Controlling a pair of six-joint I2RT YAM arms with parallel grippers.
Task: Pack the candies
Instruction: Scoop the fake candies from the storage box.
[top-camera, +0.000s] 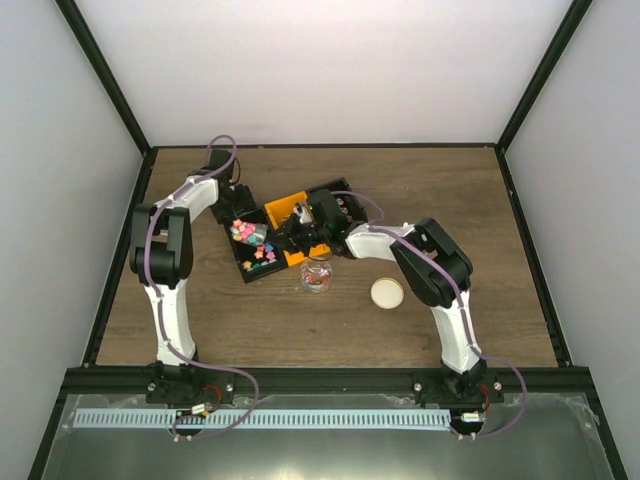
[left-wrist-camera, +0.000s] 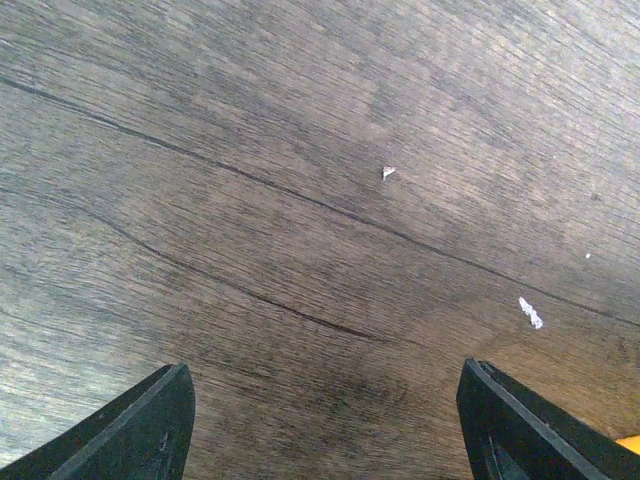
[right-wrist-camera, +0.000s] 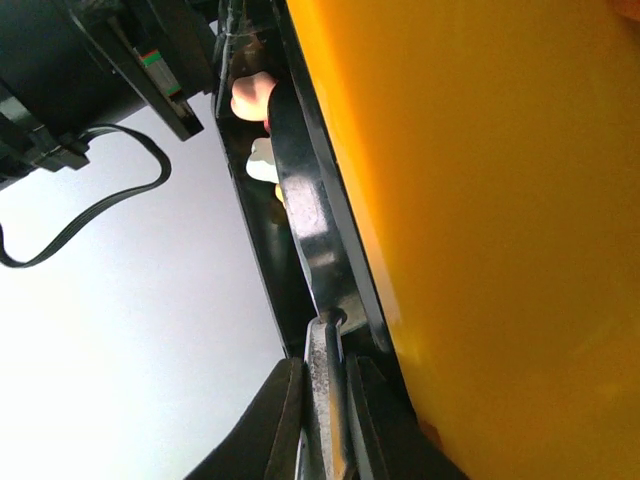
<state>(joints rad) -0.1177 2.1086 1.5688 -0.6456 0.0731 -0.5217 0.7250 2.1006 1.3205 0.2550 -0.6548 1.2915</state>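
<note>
- At the middle of the bench (top-camera: 430, 210), the candies (top-camera: 250, 240) lie heaped in a black tray (top-camera: 243, 274) that adjoins an orange box (top-camera: 285, 208).
- Just right of the tray stands a clear jar (top-camera: 317, 277) with pink pieces showing inside; a cream lid (top-camera: 387, 292) lies near it.
- Right hand (right-wrist-camera: 325, 375): clenched on the handle of a metal scoop, with the orange wall alongside.
- Left hand (left-wrist-camera: 325, 368): released, fingers spread wide above bare wood.

Matt wooden table (left-wrist-camera: 300, 200), glossy black tray (right-wrist-camera: 300, 215)
</note>
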